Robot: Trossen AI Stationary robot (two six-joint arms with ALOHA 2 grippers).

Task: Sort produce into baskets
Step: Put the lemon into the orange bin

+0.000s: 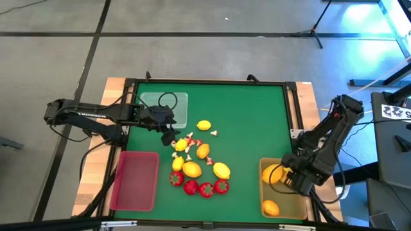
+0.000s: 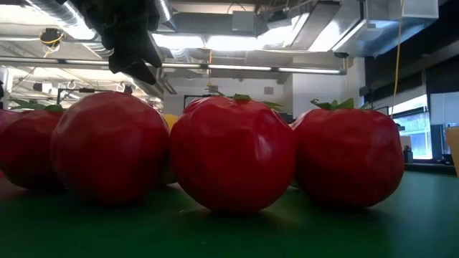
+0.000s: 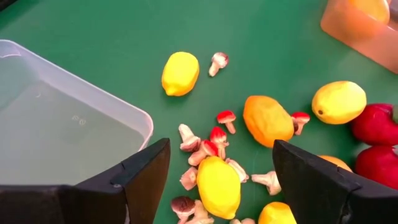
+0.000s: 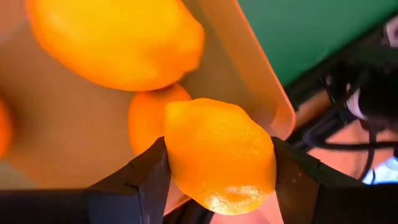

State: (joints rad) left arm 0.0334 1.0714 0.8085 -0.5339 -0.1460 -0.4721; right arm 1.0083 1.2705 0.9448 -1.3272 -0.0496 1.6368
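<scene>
The red tray lies at the near left of the green table and holds nothing, so the tomatoes are still unsorted in a row just right of it. The clear tray sits at the far left, also without contents. The left gripper hangs between this tray and the produce pile with its fingers spread wide and nothing between them. In the left wrist view its fingers frame a lemon among the small mushroom pieces, a stance that judges as lining up for a pick.

Loose lemons and one orange piece remain at table centre.

At the near right, the right gripper is over the tan tray, half closed around a lemon. Other lemons already lie in this tray below it, which suggests a release is pending.
</scene>
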